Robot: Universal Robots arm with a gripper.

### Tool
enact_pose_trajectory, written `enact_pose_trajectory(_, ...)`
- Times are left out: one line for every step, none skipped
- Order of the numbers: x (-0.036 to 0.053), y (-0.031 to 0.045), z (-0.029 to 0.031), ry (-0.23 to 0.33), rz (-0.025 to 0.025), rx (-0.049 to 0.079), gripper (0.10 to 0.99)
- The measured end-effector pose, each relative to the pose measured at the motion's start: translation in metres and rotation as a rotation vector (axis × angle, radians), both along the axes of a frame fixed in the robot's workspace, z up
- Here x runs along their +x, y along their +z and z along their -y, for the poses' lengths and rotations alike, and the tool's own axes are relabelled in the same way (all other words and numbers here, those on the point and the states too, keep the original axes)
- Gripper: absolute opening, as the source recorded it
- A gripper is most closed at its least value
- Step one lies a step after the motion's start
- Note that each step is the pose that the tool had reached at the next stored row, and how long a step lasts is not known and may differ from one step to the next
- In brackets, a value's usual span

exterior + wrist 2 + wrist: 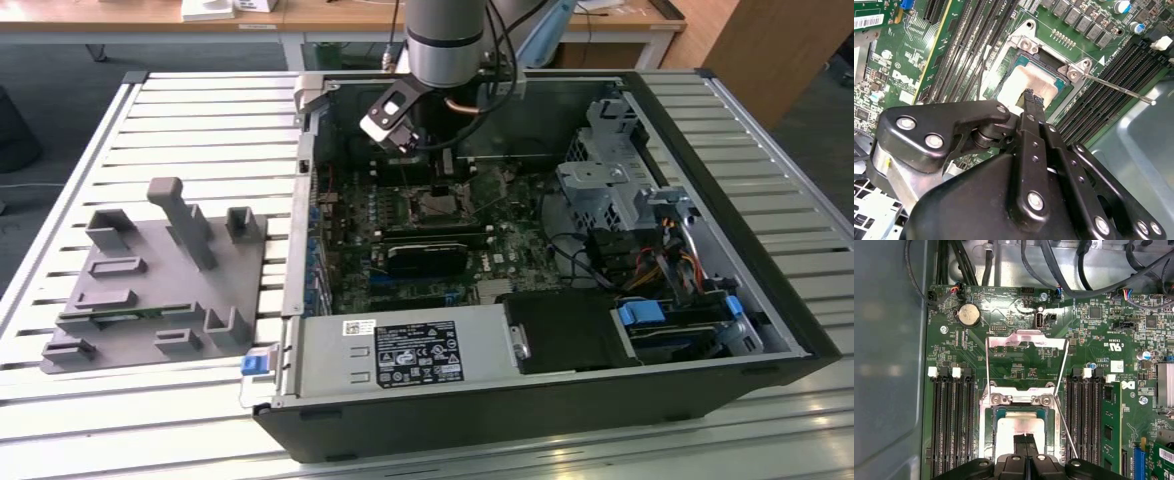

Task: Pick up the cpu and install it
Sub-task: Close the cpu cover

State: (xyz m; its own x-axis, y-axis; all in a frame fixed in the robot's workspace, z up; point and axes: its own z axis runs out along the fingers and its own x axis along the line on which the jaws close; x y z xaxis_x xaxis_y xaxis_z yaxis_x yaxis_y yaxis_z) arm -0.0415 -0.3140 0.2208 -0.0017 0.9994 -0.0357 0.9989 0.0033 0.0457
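Gripper [1025, 440] sits low over the motherboard; in the first wrist view I see its two black fingertips [1020, 442] drawn together with only a thin seam between them, nothing clamped. In the second wrist view the tip of the gripper [1033, 97] hangs over the near edge of the cpu [1026, 80] - I cannot tell whether it touches the top. The cpu [1019, 422] lies flat inside the socket [988, 430], pale top up, edges square to the frame. The load plate [1024, 341] is swung up and open beyond the socket, and the thin lever [1064, 430] stands free at an angle beside it; it shows as a bright rod [1119, 90] in the second wrist view. Dark memory slots [949, 415] flank the socket on one side, a second bank [1081, 415] on the other. Farther up the board: a coin battery [968, 315], then black cables [1054, 265] crossing the case wall. Exterior view - the arm [443, 40] reaches down into the open computer case [747, 200], which lies on a slatted table [200, 120]. A grey tray [147, 300] with upright blocks rests outside the case at the exterior view's left.
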Motion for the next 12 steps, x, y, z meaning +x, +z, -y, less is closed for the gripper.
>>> enact_pose_trajectory(0.0000,0.0003,0.0000,0.000,-0.0001,0.000,0.106)
enact_pose_trajectory(0.0000,0.0007,0.0000,0.000,-0.0001,0.000,0.106)
enact_pose_trajectory(0.0000,0.0010,0.0000,-0.001,0.0000,0.000,0.106)
enact_pose_trajectory(0.0000,0.0013,0.0000,-0.001,0.0000,0.000,0.106)
enact_pose_trajectory(0.0000,0.0015,0.0000,-0.001,0.0000,0.000,0.106)
enact_pose_trajectory(0.0000,0.0017,0.0000,-0.001,0.0001,0.000,0.106)
enact_pose_trajectory(0.0000,0.0019,0.0000,-0.001,0.0000,0.000,0.106)
enact_pose_trajectory(0.0000,0.0022,0.0000,-0.002,0.0000,0.000,0.106)
enact_pose_trajectory(0.0000,0.0024,0.0000,-0.002,0.0000,0.000,0.106)
enact_pose_trajectory(0.0000,0.0025,0.0000,-0.002,0.0000,0.000,0.106)
enact_pose_trajectory(0.0000,0.0027,0.0000,-0.002,0.0001,0.000,0.106)
enact_pose_trajectory(0.0000,0.0029,0.0000,-0.002,0.0001,0.000,0.106)
